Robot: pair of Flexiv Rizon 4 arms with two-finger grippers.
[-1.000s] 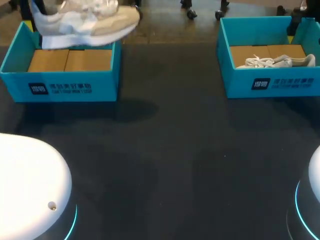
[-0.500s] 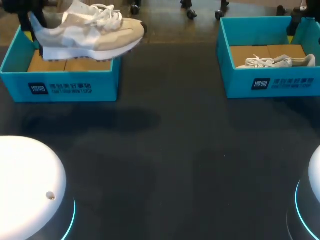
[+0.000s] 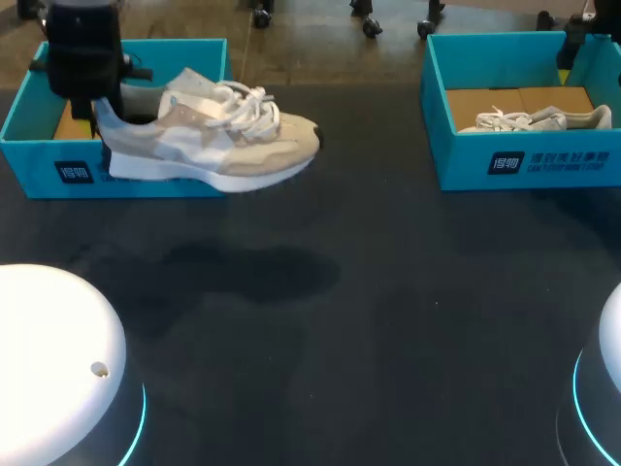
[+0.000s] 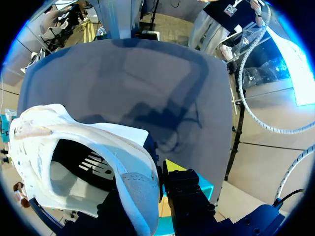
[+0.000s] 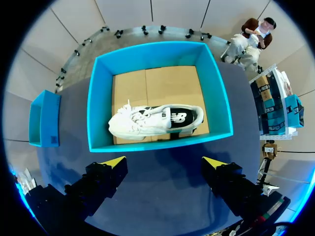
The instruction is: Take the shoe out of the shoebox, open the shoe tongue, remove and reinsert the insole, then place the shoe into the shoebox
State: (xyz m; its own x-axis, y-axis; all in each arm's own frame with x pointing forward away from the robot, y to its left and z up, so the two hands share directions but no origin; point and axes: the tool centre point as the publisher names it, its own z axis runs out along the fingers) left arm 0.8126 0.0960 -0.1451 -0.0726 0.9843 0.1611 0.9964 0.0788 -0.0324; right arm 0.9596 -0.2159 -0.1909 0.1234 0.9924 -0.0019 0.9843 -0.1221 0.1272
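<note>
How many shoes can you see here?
2. One shoe hangs by its heel in the left gripper, before the left box; the other shoe lies in the right box. The left box is partly hidden.

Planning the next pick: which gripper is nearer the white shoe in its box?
Right. The right gripper hangs open just short of the box holding the white shoe; the left gripper, across the table, holds the beige shoe.

Beige shoe (image 3: 218, 146) in left tool (image 3: 95, 102) lower, nearer, further right; now overhanging left shoebox (image 3: 29, 165) front wall
</note>
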